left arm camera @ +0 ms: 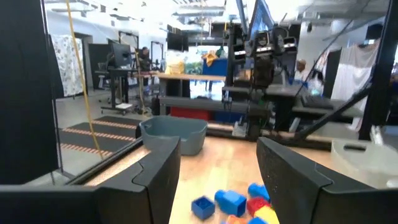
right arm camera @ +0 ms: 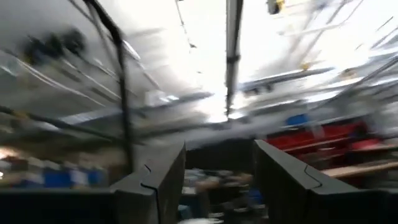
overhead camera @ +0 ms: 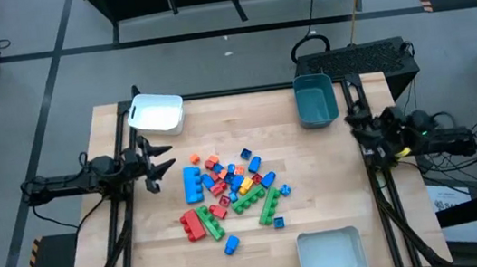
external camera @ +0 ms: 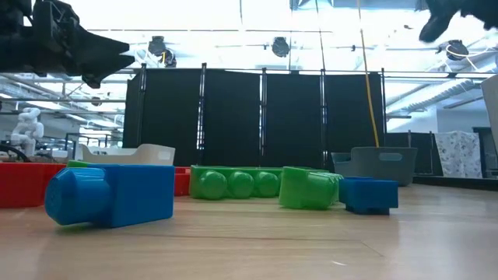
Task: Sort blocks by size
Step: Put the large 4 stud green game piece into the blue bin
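Blocks (overhead camera: 230, 192) heaped mid-desk (overhead camera: 336, 185), none sorted into trays. Left hand (overhead camera: 159, 159) above desk's left edge, fingers half open, empty, pointing at the heap. Right hand (right arm camera: 217, 186) up at right edge, fingers parted, nothing between them.

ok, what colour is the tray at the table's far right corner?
Teal tray, clearest in the high view.

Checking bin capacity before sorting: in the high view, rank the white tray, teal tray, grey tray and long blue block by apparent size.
1. grey tray
2. white tray and teal tray: look alike, so unranked
3. long blue block
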Controlling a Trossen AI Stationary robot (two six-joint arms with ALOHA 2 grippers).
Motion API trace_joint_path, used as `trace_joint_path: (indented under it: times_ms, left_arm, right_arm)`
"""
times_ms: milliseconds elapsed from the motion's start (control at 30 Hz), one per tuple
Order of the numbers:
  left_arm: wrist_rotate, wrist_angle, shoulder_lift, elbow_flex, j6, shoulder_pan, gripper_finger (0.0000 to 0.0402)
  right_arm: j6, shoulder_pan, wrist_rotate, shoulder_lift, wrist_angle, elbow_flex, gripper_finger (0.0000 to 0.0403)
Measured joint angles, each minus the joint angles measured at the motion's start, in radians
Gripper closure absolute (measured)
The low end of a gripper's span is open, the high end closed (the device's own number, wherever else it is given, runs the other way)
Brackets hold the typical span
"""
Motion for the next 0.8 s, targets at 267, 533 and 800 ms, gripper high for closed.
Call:
trace_joint_path:
  times_ms: [267,533,800]
  left_arm:
    - [0.000,-0.006,-0.001,0.029,-0.010,0.000,0.0190]
    - [-0.002,-0.099,0.000,0.029,-0.038,0.000,0.0190]
    - [-0.003,-0.144,0.000,0.029,-0.062,0.000,0.0190]
  right_arm:
    - [-0.253,0.000,0.130,0.392,-0.609,0.406,0.0229]
    - [-0.220,0.001,0.151,0.895,-0.902,0.576,0.0229]
    - [-0.185,0.070,0.064,1.232,-1.095,0.618,0.0220]
